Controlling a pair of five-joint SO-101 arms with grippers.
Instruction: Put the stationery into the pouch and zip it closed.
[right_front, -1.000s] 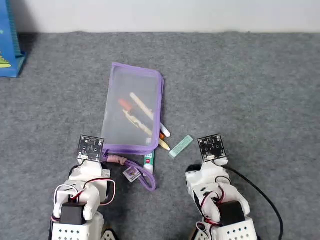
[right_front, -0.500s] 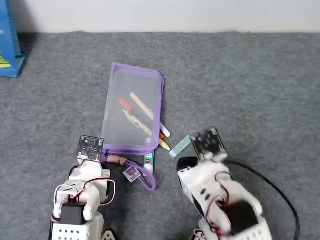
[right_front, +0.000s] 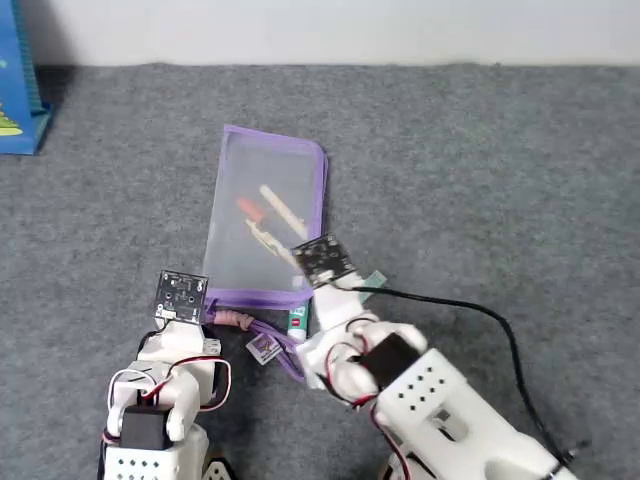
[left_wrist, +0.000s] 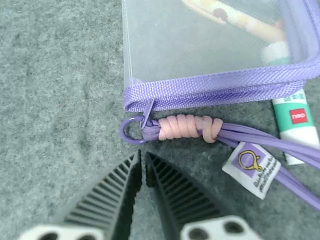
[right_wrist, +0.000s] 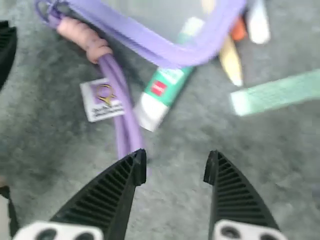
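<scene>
Tag (left_wrist: 250, 167): gold ring emblem above small lines of print, too fine to read.
Tube (left_wrist: 296, 125): red patch with white lettering, green print above, not legible.

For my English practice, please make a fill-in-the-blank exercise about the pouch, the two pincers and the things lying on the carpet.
The right pincer is ____ (open/shut).
The left pincer is ____ (open/shut).
The pouch has a ____ border.
The pale green strip lies ____ (inside/outside) the pouch.
Missing words: open; shut; purple; outside.
</scene>
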